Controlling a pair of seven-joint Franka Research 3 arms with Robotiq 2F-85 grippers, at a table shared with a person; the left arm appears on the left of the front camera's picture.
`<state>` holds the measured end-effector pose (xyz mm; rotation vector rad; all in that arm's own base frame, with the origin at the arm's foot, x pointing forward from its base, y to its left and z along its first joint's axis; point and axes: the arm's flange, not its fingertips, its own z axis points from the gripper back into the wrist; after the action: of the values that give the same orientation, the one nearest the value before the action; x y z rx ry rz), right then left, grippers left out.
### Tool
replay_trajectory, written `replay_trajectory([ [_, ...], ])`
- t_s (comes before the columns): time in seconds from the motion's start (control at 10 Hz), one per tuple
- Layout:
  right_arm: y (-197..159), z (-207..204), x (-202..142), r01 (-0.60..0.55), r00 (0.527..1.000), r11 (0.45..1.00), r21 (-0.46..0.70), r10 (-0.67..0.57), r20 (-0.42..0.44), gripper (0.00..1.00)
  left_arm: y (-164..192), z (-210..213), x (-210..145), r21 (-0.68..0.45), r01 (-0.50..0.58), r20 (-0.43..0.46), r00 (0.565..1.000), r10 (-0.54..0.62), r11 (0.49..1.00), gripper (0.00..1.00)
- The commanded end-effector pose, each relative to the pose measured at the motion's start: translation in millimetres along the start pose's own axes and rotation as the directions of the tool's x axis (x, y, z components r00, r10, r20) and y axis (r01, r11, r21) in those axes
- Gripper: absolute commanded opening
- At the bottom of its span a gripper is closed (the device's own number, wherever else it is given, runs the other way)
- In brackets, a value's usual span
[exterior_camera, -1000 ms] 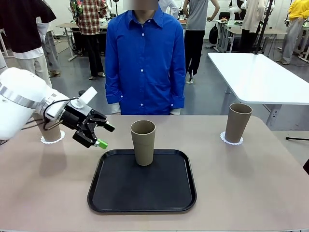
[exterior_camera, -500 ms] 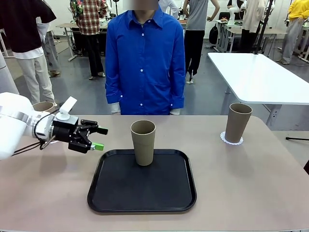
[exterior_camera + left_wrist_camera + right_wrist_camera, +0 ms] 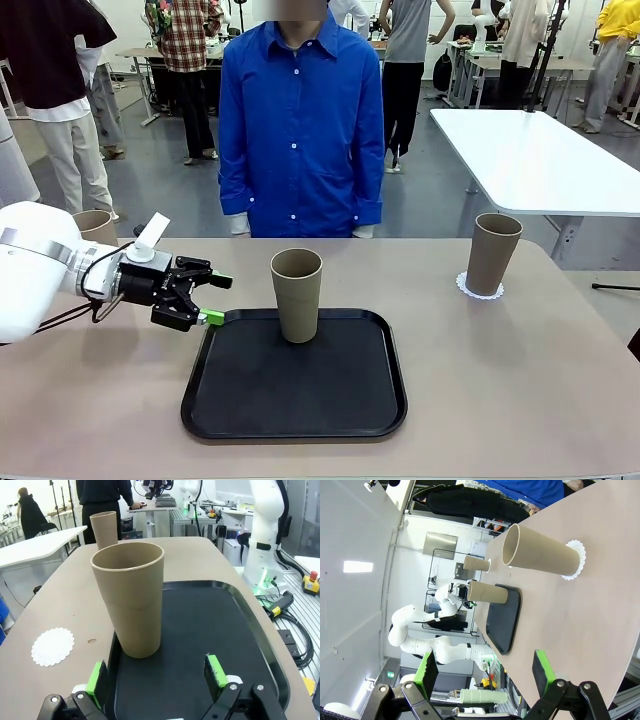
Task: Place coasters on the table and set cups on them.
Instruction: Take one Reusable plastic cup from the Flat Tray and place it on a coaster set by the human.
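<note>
One tan cup [image 3: 297,295] stands on the black tray [image 3: 295,400]. My left gripper [image 3: 220,300] is open at the tray's far left corner, pointing at this cup, a short gap from it. In the left wrist view the cup [image 3: 130,597] rises just beyond my gripper [image 3: 156,675], and a bare coaster [image 3: 52,646] lies on the table [image 3: 65,605] beside the tray [image 3: 225,625]. A second cup [image 3: 494,253] stands on a coaster [image 3: 480,288] at the right. A third cup [image 3: 95,225] peeks out behind my left arm. My right gripper [image 3: 485,667] hangs open above the table, off from the cup [image 3: 540,555].
A person in a blue shirt [image 3: 300,120] stands at the table's far edge, arms hanging at the sides. A white table [image 3: 530,160] stands at the back right. Bare tabletop [image 3: 520,380] lies to the tray's right and left.
My left arm has come down and swung its open gripper toward the cup on the tray. The left cup's rim now shows behind the arm.
</note>
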<state>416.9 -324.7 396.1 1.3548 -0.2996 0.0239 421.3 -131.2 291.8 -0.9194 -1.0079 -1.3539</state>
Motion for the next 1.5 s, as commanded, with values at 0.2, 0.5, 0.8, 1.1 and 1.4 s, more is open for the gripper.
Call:
replay_trajectory([
  [0.2, 0.4, -1.4, -1.4, 0.003, 1.000, 1.000, -0.004, -0.003, 0.003, 1.00, 0.5, 1.5, -0.7, 0.003, -0.004, 0.001, 1.000, 0.004, 1.000, 1.00],
  [0.5, 0.4, -1.4, -1.4, 0.003, 1.000, 1.000, -0.004, -0.003, 0.003, 1.00, 11.8, -26.1, -20.3, -0.013, -0.075, 0.131, 0.988, 0.076, 0.997, 1.00],
  [0.8, 0.4, -1.4, -1.4, 0.003, 1.000, 1.000, -0.004, -0.003, 0.003, 1.00, 29.4, -51.2, -41.5, -0.029, -0.131, 0.161, 0.978, 0.134, 0.991, 1.00],
  [1.1, 0.4, -1.4, -1.4, 0.003, 1.000, 1.000, -0.004, -0.003, 0.003, 1.00, 35.8, -82.1, -45.0, -0.094, -0.125, 0.202, 0.969, 0.142, 0.988, 1.00],
  [1.4, 0.4, -1.4, -1.4, 0.003, 1.000, 1.000, -0.004, -0.003, 0.003, 1.00, 40.7, -103.9, -41.8, -0.141, -0.113, 0.230, 0.963, 0.143, 0.984, 1.00],
])
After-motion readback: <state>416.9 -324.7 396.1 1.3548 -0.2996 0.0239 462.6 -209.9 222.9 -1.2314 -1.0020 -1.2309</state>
